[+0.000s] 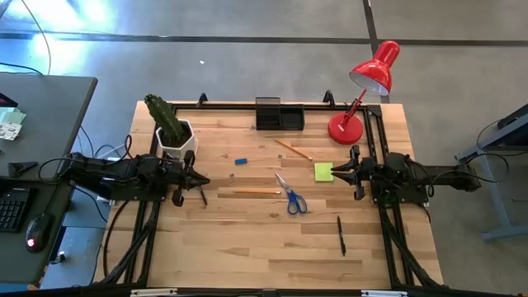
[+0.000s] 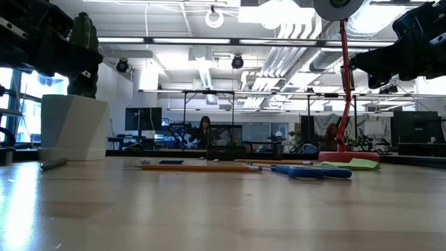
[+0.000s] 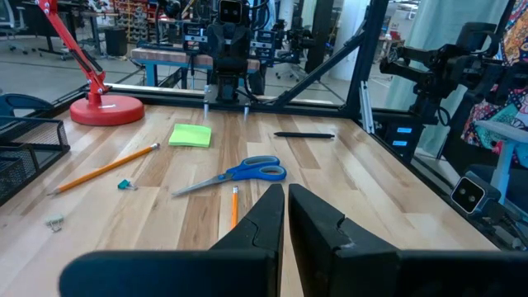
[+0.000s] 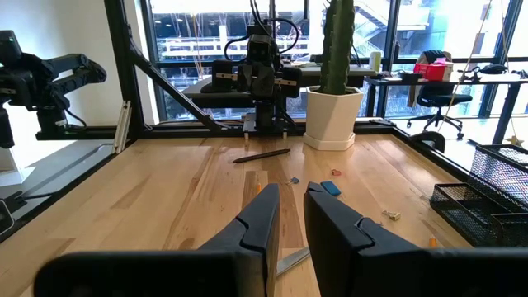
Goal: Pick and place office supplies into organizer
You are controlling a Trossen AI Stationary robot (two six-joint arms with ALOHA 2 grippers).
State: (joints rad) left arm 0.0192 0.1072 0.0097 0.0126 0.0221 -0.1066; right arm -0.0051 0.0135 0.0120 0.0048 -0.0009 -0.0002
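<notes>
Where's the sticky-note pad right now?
In the high view the sticky-note pad lies flat on the table's right half, just ahead of the right pincer, below the red lamp's base.

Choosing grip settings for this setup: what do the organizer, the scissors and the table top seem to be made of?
Organizer: looks like black wire mesh, probably metal; the weave shows in the wrist views.
Scissors: bare shiny blades, likely steel, with smooth blue handles, probably plastic.
Table: pale wooden planks, grain and joints visible, with a slight sheen.
</notes>
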